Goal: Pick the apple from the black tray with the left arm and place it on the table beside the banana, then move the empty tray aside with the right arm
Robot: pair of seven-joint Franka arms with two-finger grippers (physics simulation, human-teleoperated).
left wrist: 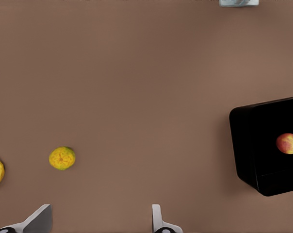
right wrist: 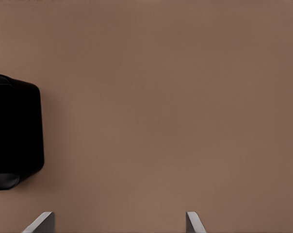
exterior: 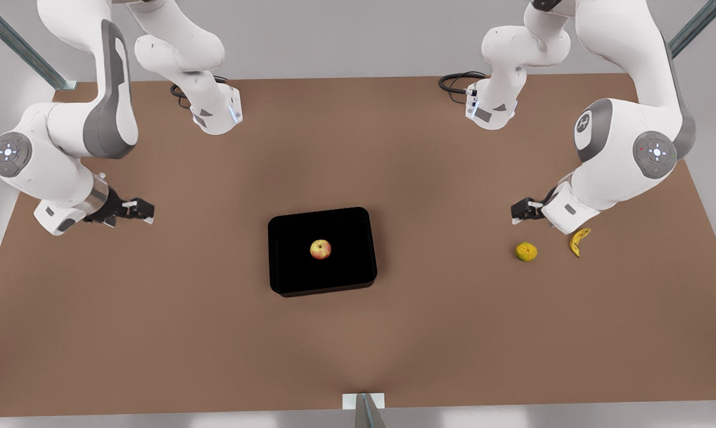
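Brown table [exterior: 156, 333], front view: black tray [exterior: 286, 279] centre, apple [exterior: 320, 249] inside. Left gripper [exterior: 520, 213], fingers apart, empty, at tray's 3 o'clock beside yellow-orange fruit; apple toward its 9 o'clock. Right gripper [exterior: 144, 211], likewise open, waits at 9 o'clock.

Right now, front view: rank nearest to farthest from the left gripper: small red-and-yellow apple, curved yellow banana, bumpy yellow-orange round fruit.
From the left gripper, at the front view's right:
1. Bumpy yellow-orange round fruit, just beside it.
2. Curved yellow banana, right of that fruit.
3. Red-and-yellow apple, in the black tray mid-table.
Right gripper waits at the front view's left.
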